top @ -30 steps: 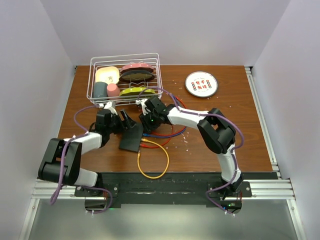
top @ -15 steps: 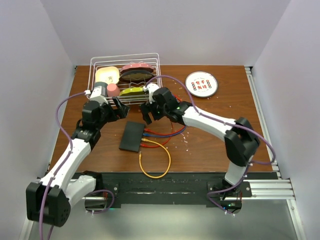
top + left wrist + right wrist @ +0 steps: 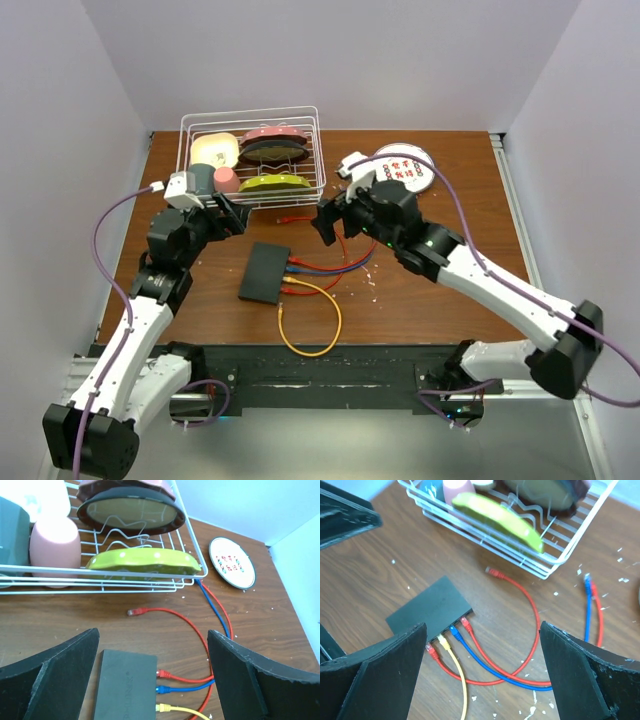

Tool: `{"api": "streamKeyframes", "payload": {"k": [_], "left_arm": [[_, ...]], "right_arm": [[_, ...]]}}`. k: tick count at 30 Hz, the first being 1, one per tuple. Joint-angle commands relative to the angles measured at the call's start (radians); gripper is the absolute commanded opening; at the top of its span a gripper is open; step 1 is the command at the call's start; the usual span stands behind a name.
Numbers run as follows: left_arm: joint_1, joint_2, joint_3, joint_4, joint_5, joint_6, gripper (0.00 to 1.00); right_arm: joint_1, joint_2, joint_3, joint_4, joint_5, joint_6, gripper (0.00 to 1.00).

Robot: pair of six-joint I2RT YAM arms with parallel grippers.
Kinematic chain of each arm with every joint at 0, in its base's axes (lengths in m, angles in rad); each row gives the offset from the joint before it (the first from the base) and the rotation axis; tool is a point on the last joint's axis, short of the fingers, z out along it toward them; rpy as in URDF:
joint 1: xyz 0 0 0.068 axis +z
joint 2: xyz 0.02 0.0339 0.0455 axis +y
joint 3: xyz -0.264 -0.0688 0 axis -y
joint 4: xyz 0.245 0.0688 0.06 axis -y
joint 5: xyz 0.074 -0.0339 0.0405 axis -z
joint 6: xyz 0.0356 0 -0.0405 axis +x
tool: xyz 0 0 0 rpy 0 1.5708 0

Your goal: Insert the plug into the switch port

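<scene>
The flat black switch [image 3: 264, 273] lies on the brown table between my two arms, also visible in the left wrist view [image 3: 124, 685] and the right wrist view [image 3: 427, 611]. Along its right edge sit several plugs: a red plug [image 3: 465, 624], a blue plug [image 3: 453, 630], a yellow plug [image 3: 442, 640] and another red one. A loose red plug [image 3: 133, 612] lies free near the basket. My left gripper [image 3: 232, 212] hangs open above and left of the switch. My right gripper [image 3: 333, 210] hangs open above and right of it. Neither holds anything.
A white wire basket [image 3: 250, 150] with plates and cups stands at the back left. A round white disc [image 3: 402, 168] with red marks lies at the back right. A yellow cable [image 3: 310, 322] loops toward the front edge. Loose blue and red cable ends [image 3: 588, 584] lie by the basket's corner.
Both grippers were low at the switch, the right one at its plugs. They have opened, lifted and drawn apart, the left arm back to the left, the right arm to the right.
</scene>
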Motion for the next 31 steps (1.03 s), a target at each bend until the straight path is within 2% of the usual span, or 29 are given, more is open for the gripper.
{"api": "streamKeyframes", "payload": {"k": [1, 8, 12, 18, 22, 25, 30, 31], "left_arm": [[-0.004, -0.021, 0.039, 0.064, 0.016, 0.023, 0.94], [-0.005, -0.033, 0.013, 0.086, 0.003, 0.023, 0.95], [-0.004, -0.036, 0.002, 0.101, -0.012, 0.041, 0.95], [-0.004, -0.033, -0.009, 0.110, -0.060, 0.063, 0.95], [-0.004, -0.026, -0.018, 0.115, -0.105, 0.061, 0.94], [-0.005, -0.023, -0.024, 0.118, -0.138, 0.061, 0.93], [-0.004, -0.033, -0.041, 0.147, -0.184, 0.069, 0.89], [-0.005, -0.044, -0.044, 0.146, -0.243, 0.075, 0.90]], "right_arm": [[-0.003, -0.127, -0.059, 0.075, 0.015, -0.011, 0.99], [-0.003, -0.255, -0.131, 0.222, 0.001, -0.043, 0.99], [-0.003, -0.249, -0.173, 0.276, -0.062, -0.087, 0.99], [-0.003, -0.230, -0.234, 0.427, -0.079, -0.001, 0.99], [-0.001, -0.206, -0.243, 0.435, -0.077, -0.170, 0.99], [-0.003, -0.187, -0.249, 0.430, -0.002, -0.138, 0.99], [-0.006, -0.181, -0.337, 0.497, 0.254, -0.083, 0.99], [-0.007, -0.189, -0.364, 0.523, 0.304, -0.089, 0.99]]}}
